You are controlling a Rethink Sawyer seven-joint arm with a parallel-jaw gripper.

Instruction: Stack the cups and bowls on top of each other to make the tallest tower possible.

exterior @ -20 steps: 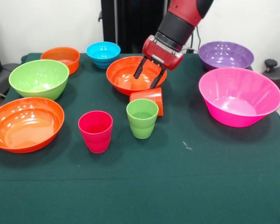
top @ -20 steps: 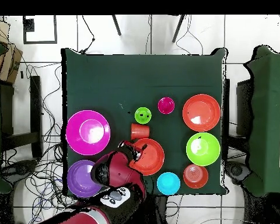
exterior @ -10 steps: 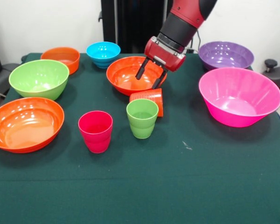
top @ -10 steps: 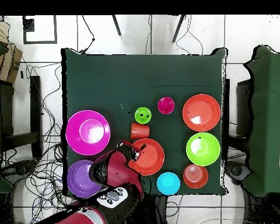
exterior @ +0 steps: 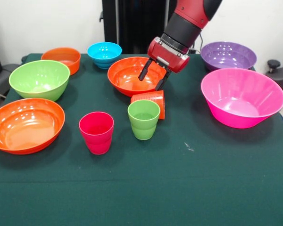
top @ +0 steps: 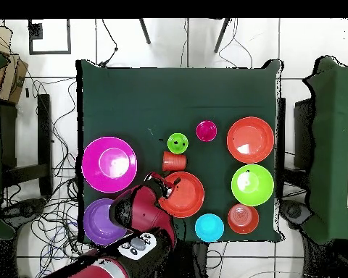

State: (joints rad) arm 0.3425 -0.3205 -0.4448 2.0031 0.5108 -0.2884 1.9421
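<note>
My gripper (exterior: 151, 80) is open and empty, hanging over the right rim of a wide orange bowl (exterior: 130, 76), just above and behind the orange cup (exterior: 150, 102), which lies tipped on its side. The light green cup (exterior: 143, 118) and the magenta-red cup (exterior: 96, 132) stand upright in front. In the overhead view the gripper (top: 164, 185) sits beside the orange cup (top: 174, 161). The pink bowl (exterior: 241, 97), purple bowl (exterior: 228, 55), green bowl (exterior: 39, 79), second wide orange bowl (exterior: 25, 124), small orange bowl (exterior: 62, 59) and small blue bowl (exterior: 104, 53) stand apart on the table.
The dark green table (exterior: 179, 188) has open cloth along its near side. In the overhead view, chairs and cables surround the table (top: 148, 101).
My gripper has barely moved and is still close to the orange cup. The orange cup has shifted slightly toward the front; the other cups and bowls have not moved.
</note>
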